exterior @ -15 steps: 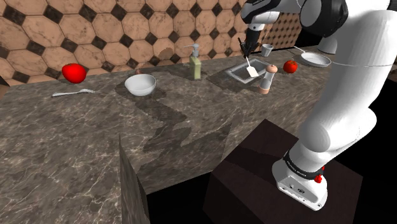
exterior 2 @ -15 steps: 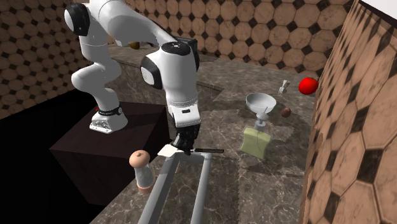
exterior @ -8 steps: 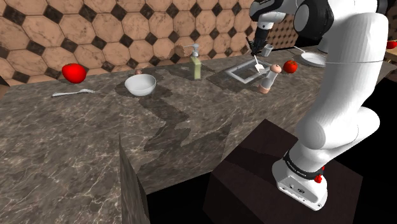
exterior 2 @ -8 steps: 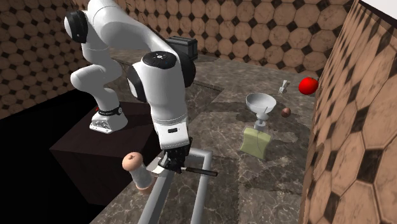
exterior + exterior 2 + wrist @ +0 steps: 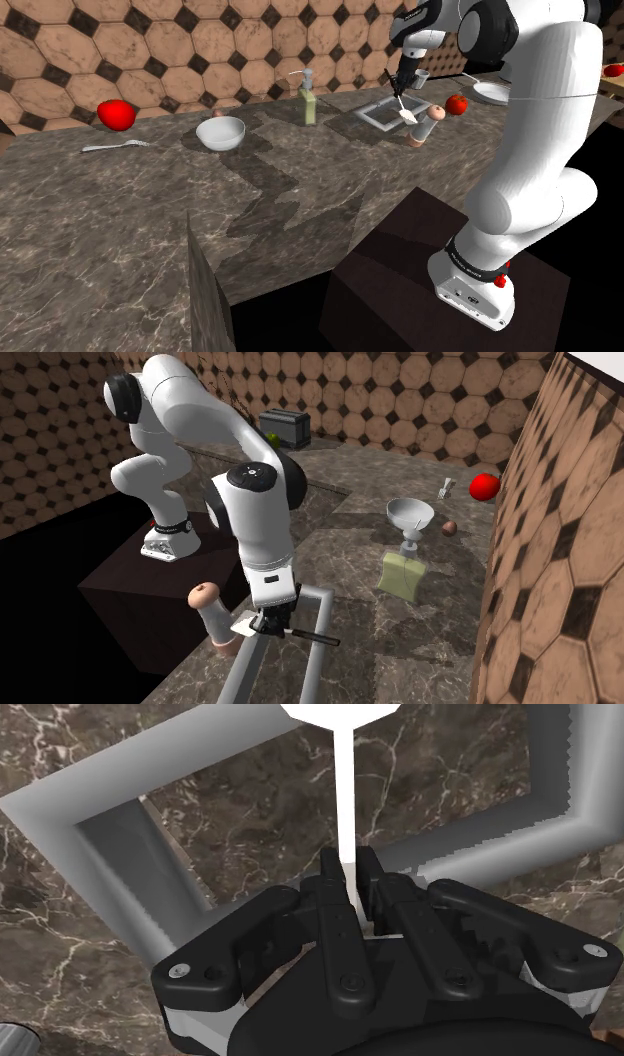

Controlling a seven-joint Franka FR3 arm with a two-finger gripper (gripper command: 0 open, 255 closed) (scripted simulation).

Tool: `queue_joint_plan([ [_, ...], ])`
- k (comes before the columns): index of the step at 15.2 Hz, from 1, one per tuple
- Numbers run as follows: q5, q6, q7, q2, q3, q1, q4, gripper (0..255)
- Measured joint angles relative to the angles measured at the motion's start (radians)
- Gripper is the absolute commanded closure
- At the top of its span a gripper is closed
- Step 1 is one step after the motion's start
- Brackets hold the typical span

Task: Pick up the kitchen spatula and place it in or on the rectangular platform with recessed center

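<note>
1. Gripper [image 5: 347,869] is pinched narrow on the spatula [image 5: 343,794], gripping its thin white shaft.
2. Spatula hangs over the grey recessed platform [image 5: 590,774], blade toward the pepper mill [image 5: 210,614].
3. Judgement: light, stiff and slim. A mid-shaft hold suits it, though it may pivot.

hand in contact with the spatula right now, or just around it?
Touching. In the wrist view the hand has both fingers pressed against the spatula on its white shaft, with no gap on either side.
</note>
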Motion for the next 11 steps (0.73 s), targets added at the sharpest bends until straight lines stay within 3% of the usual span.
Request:
queue_joint_plan([
  [11,0.015,0.076,-0.009,0.042,0.009,-0.003,-0.035,255],
])
